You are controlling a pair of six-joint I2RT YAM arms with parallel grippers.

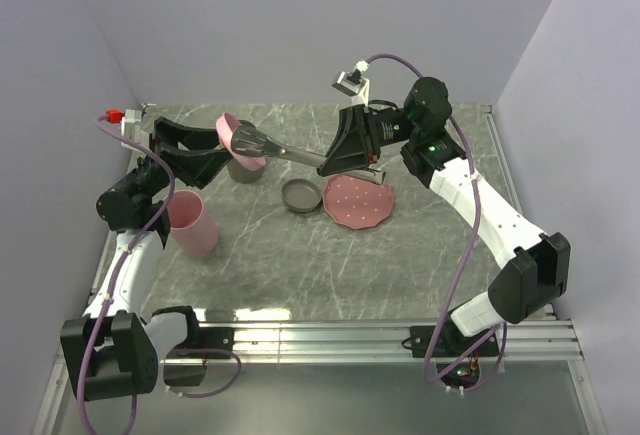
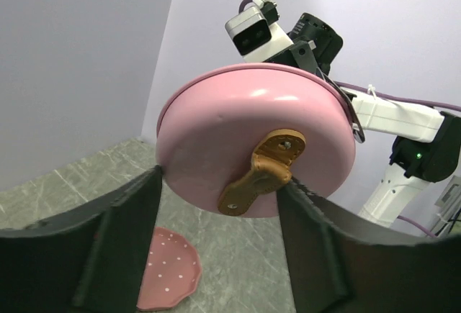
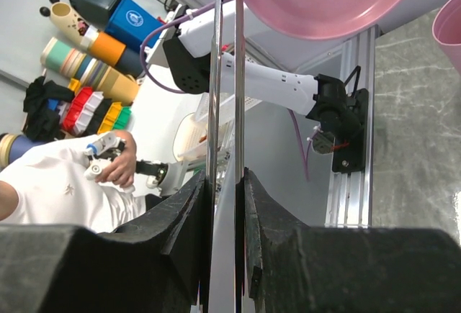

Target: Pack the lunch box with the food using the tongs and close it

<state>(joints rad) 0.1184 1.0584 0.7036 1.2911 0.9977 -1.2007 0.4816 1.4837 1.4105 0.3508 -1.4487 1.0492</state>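
**Left hand (image 2: 220, 183) astride the pink lid (image 2: 238, 126); right hand (image 3: 225, 180) clamped on the tongs (image 1: 288, 153)**

Black fingers (image 2: 122, 241) of the left hand fill the foreground of the left wrist view. They stand well apart, one on each side of the lid's lower edge. The lid is round and tilted up on edge, with its domed outer face towards that camera. A tan tab (image 2: 263, 173) is fixed to this face and lies between the fingers, nearer the right-hand one. The lid's outer face meets both fingertips, but it cannot be told whether they bear on it.

From above, the left arm rises from its base, bends at the elbow by the left edge of the desk (image 1: 300, 265), and reaches towards the back-left area. There the lid stands over the grey lunch box (image 1: 243, 170). The lid hides the inside of the box.

The right arm runs up and back to a high elbow, and its wrist is turned to the left. The right hand is closed tight on the tongs near their joined end, with the two thin arms pressed almost together. The tongs point left across the desk, and their tips reach the hollow side of the lid.

A small grey dish (image 1: 299, 196) sits just beside a dotted pink plate (image 1: 360, 203) at mid-desk. A pink cup (image 1: 190, 223) stands near the left arm.
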